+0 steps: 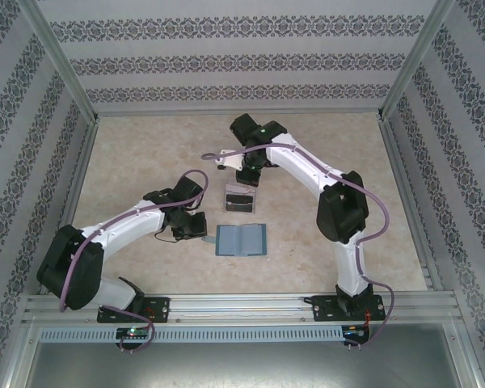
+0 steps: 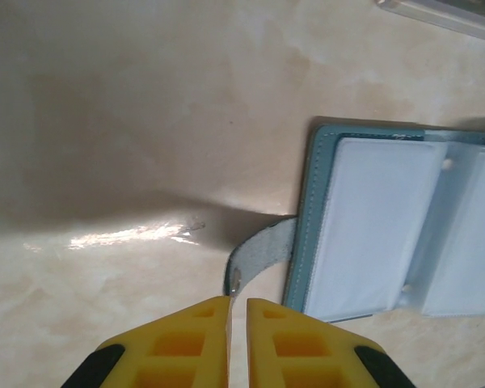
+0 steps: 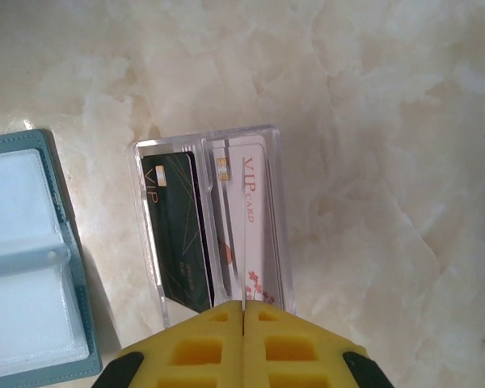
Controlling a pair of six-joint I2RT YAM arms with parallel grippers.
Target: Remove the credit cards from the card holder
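Reading worktop (image 1: 145, 162) first: bare, with open room toward the left, right and far edges.

- Left gripper (image 2: 238, 301): beside the holder, cracked a sliver, holding nothing.
- Right gripper (image 3: 243, 304): over the tray, pressed together. Can't tell if a card edge sits between.
- Card holder (image 1: 241, 240): open flat, centre, toward the near edge. Looks soft and light, likely slides, so pin a cover.
- Clear tray (image 3: 279, 210): just behind it.
- Credit cards (image 3: 178, 234): in the tray. Thin, stiff, slick, so pinch a short edge.
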